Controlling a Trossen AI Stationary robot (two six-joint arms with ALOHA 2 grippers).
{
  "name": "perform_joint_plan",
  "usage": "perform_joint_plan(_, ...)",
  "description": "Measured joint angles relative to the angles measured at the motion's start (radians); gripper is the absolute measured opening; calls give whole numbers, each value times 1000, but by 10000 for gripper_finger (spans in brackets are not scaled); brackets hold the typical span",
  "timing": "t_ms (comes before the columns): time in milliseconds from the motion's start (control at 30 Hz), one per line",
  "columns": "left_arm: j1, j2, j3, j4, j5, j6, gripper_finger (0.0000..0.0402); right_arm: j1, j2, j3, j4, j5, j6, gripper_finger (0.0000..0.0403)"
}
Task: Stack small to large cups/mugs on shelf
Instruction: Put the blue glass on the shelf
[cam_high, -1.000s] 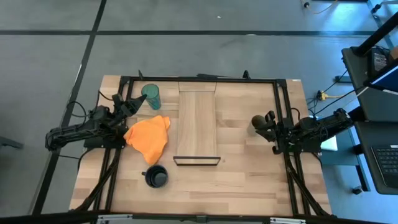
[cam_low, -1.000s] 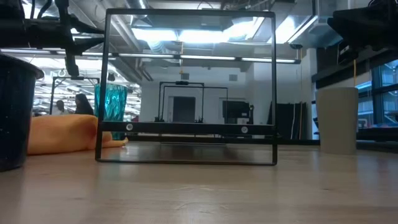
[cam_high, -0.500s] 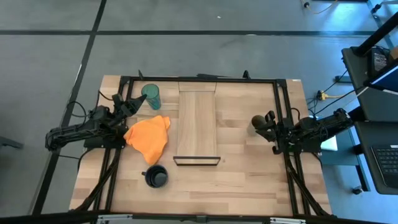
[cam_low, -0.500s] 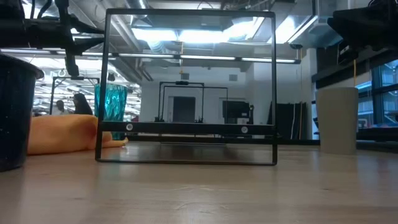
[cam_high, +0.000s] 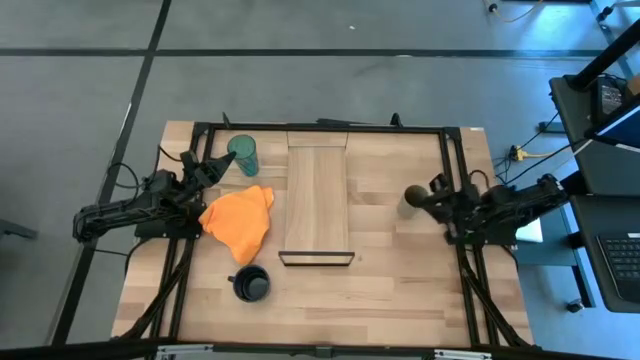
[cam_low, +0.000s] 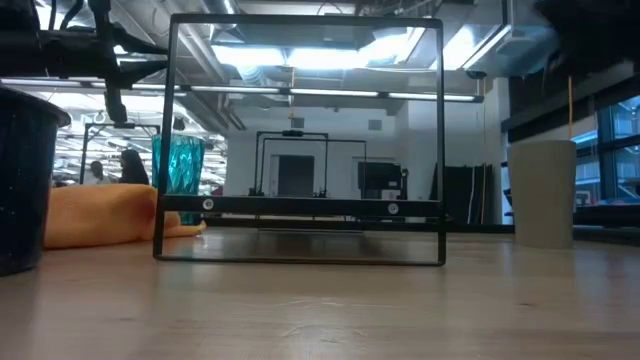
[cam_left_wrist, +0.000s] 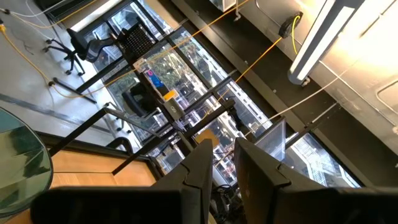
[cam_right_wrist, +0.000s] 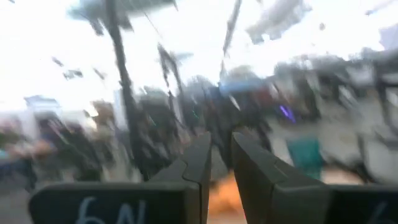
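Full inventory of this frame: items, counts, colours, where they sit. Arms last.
Tall translucent teal-green tumbler: 1, teal, upright at the table's far left, just off the left gripper's tips.
Small olive-brown cup: 1, olive-brown from above, pale in the low view, right of the shelf, beside the right gripper.
Wide dark navy mug with handle: 1, navy, near left of table.
Crumpled orange cloth: 1, orange, left of the shelf.
Long light-wood shelf plank: 1, light wood with a thin dark frame at its near end, table centre, nothing on it.
Wooden table: 1, light wood.
Left gripper: 1, dark, nearly shut, empty.
Right gripper: 1, dark, nearly shut, empty.
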Motion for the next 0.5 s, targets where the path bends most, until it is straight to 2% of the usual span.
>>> perform_joint_plan(100, 0, 0, 0, 0, 0, 0, 62, 2, 22, 89, -17, -123, -139, 67)
perform_joint_plan(200, 0, 0, 0, 0, 0, 0, 62, 1, 76, 208, -175, -92, -209, 67)
perform_joint_plan(333, 0, 0, 0, 0, 0, 0, 62, 0, 133, 351, -341, 2, -89, 67)
perform_joint_plan(500, 0, 0, 0, 0, 0, 0, 62, 0, 157, 451, -368, 15, 0, 67)
